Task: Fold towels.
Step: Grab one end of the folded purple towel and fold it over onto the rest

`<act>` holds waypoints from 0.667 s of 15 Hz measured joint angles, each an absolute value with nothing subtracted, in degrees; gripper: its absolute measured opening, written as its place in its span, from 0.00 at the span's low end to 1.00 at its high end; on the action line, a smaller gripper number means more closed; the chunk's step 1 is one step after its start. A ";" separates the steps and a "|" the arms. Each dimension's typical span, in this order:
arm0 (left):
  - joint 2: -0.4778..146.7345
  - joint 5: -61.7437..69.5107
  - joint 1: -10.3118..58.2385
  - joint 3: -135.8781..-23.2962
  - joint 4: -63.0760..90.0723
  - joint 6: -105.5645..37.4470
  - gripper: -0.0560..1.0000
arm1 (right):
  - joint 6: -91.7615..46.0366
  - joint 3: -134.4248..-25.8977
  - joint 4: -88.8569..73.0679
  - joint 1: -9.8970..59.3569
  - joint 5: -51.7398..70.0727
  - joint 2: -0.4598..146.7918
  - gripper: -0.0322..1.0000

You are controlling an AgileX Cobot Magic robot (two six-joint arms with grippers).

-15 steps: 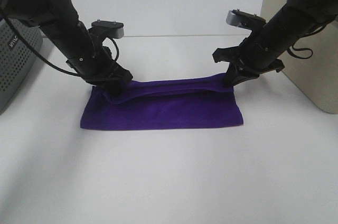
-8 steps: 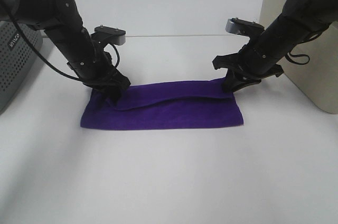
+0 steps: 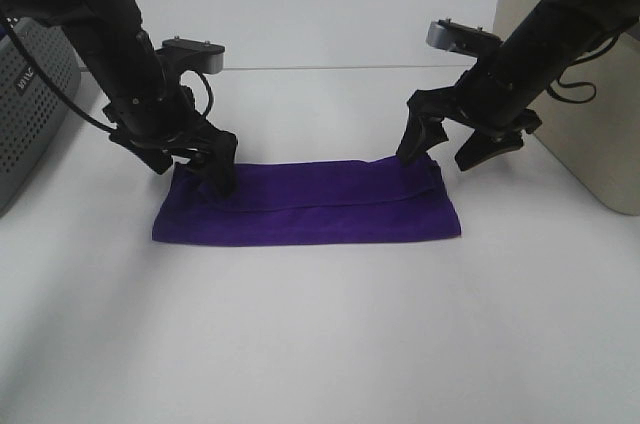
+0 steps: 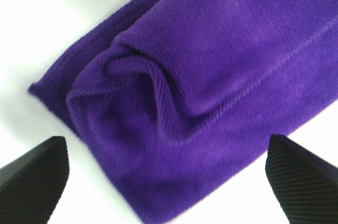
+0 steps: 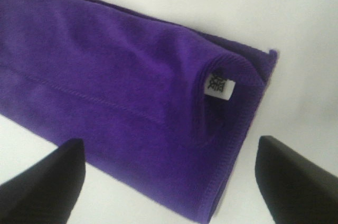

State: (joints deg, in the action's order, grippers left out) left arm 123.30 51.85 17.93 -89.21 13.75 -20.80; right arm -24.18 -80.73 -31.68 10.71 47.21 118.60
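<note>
Out beyond the left gripper [image 3: 192, 166], away from the work, stands a grey perforated basket [image 3: 30, 114], well clear of the job. That gripper hangs low with its jaws wide apart and nothing between them. Right under it lies one end of the deep purple cloth of soft microfibre [image 3: 310, 209], which stretches as a long doubled strip on the white table [image 3: 320, 344] from beneath this gripper across to beneath the other. In the left wrist view the corner below the open jaws is rumpled, the upper layer puckered into a small hollow [image 4: 140, 84] instead of lying flat. The upper layer's hem runs along the strip a little short of the lower layer's edge. The right gripper [image 3: 450, 149] is likewise spread and empty, poised just above the far end, where a small white tag [image 5: 220, 85] peeps from the folded corner directly below it. Past it, on its outer side, sits a beige bin [image 3: 590, 134]. To my eye the lengthwise fold is laid down and both grippers are free. The next move looks to be the crosswise fold: one gripper needs to pinch both layers at a short end and carry it over to the other end. The bunched corner ought to be flattened first, or it will be folded in.
</note>
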 joint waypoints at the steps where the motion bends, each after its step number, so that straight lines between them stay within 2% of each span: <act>1: 122.50 53.92 17.48 -89.55 12.72 -20.28 0.93 | -24.06 -81.53 -31.17 10.71 49.96 116.65 0.86; 4: 122.04 57.93 12.49 -89.95 14.50 -20.57 0.93 | -22.40 -82.10 -30.77 10.71 56.67 111.50 0.86; 7: 122.50 60.85 4.53 -89.95 27.79 -29.16 0.93 | -19.77 -82.10 -29.22 10.71 59.76 108.58 0.86; 10: 125.76 63.03 0.23 -89.95 37.18 -35.47 0.93 | -18.45 -82.10 -28.65 10.71 60.79 107.26 0.86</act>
